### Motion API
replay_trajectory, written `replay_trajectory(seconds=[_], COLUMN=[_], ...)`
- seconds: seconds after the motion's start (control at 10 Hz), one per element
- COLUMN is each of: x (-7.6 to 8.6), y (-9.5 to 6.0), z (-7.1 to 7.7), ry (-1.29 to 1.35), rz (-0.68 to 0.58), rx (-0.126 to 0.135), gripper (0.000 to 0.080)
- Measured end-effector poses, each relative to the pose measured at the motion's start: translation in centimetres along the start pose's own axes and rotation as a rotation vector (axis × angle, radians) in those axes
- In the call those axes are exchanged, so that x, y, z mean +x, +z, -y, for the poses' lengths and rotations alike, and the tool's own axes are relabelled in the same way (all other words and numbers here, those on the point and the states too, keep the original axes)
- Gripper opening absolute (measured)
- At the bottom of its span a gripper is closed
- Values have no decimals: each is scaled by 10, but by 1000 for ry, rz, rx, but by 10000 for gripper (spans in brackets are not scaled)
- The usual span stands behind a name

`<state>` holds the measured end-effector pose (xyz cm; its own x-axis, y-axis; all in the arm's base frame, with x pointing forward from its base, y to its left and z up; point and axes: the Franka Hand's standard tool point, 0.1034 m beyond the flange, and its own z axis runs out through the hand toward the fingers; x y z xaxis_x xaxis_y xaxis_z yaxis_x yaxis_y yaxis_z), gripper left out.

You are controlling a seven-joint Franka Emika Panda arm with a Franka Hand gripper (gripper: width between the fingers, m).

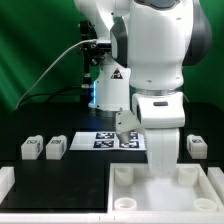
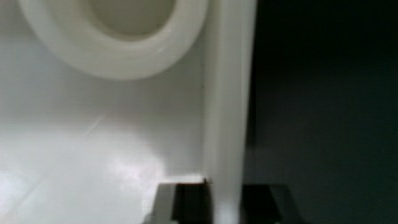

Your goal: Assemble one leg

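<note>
Two small white legs with tags [image 1: 30,148] [image 1: 55,147] stand on the black table at the exterior view's left, and a third [image 1: 197,146] stands at its right. None is held. My gripper [image 1: 160,176] is down at the back wall of the large white tray-like part [image 1: 130,178]. In the wrist view my gripper [image 2: 228,198] has one black finger [image 2: 187,203] on each side of the tray's upright wall [image 2: 231,100], touching it. A round socket [image 2: 125,30] lies in the tray floor beyond.
The marker board [image 1: 100,140] lies behind the tray, partly hidden by the arm. Another white part [image 1: 5,182] shows at the left edge. A green curtain hangs behind the table.
</note>
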<state>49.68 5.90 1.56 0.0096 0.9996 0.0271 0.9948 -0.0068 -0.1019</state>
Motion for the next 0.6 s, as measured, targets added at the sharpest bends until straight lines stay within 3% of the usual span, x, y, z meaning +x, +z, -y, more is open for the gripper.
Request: replay_trajectory(seconds=[0.2,0.5,0.6], x=[9,8,8], y=[0,0,0], z=[0,0,0], ry=[8,16,16], rz=[-3,-5,-5], rx=[3,-3,-3], gripper=[64,64,229])
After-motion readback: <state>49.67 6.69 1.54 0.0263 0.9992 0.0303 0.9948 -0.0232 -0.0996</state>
